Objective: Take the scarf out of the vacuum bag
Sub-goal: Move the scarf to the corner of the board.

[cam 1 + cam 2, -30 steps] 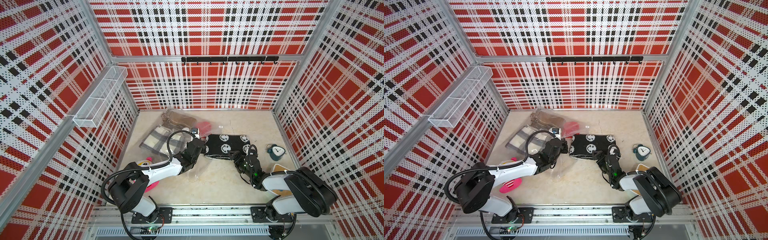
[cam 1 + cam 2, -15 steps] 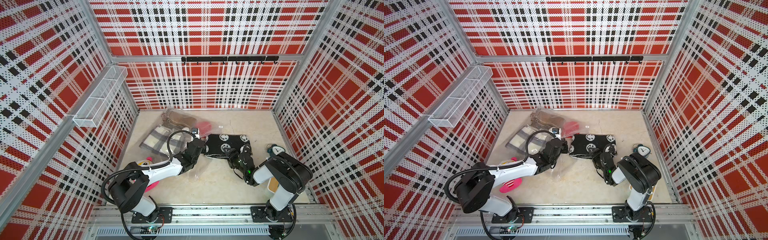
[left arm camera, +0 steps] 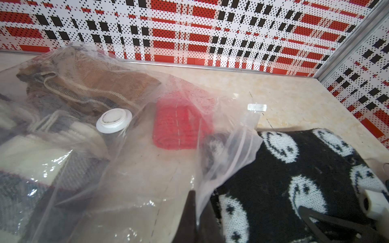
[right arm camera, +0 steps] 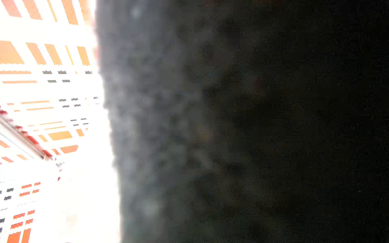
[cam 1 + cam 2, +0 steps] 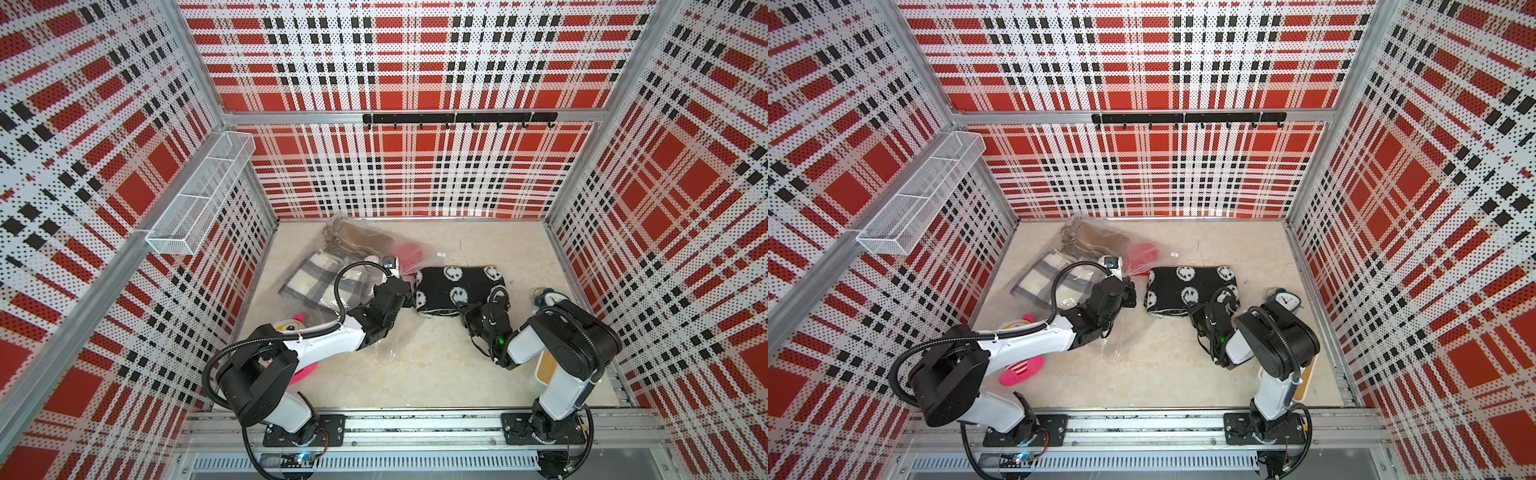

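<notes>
Right end effector [image 5: 464,308] just snapped shut on the scarf [image 5: 457,286] at its tips. Left end effector [image 5: 406,287] pinches the vacuum bag [image 3: 136,168], so pulling looks next.

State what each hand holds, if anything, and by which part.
The left hand pinches the vacuum bag by its open edge. The right hand appears shut on the scarf at its near edge; the grip itself is hidden.

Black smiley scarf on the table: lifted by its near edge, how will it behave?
Probably floppy: the smiley scarf is a soft knit lying folded, so its layers may unfold and droop. Likely light, and its fuzzy surface should grip rather than slip. One end lies in the vacuum bag mouth, so the film may drag along.
</notes>
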{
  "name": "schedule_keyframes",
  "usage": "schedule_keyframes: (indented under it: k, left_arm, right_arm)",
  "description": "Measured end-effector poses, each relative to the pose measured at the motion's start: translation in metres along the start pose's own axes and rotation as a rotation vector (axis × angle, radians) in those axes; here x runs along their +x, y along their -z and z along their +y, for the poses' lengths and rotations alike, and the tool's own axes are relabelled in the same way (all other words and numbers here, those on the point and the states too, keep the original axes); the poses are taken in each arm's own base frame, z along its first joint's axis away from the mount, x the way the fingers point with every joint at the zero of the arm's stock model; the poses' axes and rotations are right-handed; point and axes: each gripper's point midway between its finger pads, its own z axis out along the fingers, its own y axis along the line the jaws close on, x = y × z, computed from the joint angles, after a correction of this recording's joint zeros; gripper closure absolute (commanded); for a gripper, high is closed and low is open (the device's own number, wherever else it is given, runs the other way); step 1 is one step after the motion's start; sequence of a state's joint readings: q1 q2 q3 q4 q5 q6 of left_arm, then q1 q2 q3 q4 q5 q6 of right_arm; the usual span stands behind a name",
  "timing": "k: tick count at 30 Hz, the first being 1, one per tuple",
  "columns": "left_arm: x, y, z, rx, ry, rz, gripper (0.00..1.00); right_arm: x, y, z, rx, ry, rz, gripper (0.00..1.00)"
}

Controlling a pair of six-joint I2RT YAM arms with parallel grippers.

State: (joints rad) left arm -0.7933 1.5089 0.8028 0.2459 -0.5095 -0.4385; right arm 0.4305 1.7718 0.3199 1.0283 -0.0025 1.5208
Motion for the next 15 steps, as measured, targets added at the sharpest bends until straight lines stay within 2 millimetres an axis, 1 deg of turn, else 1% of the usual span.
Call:
schedule_keyframes:
  k: [2, 7, 9, 13, 15]
  left_arm:
    - [-0.001, 0.000, 0.000, 0.000, 0.004, -0.002, 1.00]
    - [-0.004, 0.002, 0.004, -0.016, 0.015, -0.012, 1.00]
    - [-0.005, 0.001, 0.007, -0.026, 0.022, -0.014, 1.00]
    - [-0.006, 0.001, 0.008, -0.031, 0.030, -0.014, 1.00]
    - [-0.007, 0.002, 0.009, -0.033, 0.033, -0.016, 1.00]
  right_arm:
    - [-0.009, 0.001, -0.001, 0.000, -0.013, -0.008, 1.00]
    - [-0.020, 0.003, -0.005, 0.016, -0.010, -0.021, 1.00]
    - [-0.028, 0.005, -0.005, 0.027, -0.008, -0.037, 1.00]
    - [-0.053, 0.010, -0.010, 0.055, -0.015, -0.087, 1.00]
    - [-0.067, 0.009, -0.012, 0.064, -0.022, -0.096, 1.00]
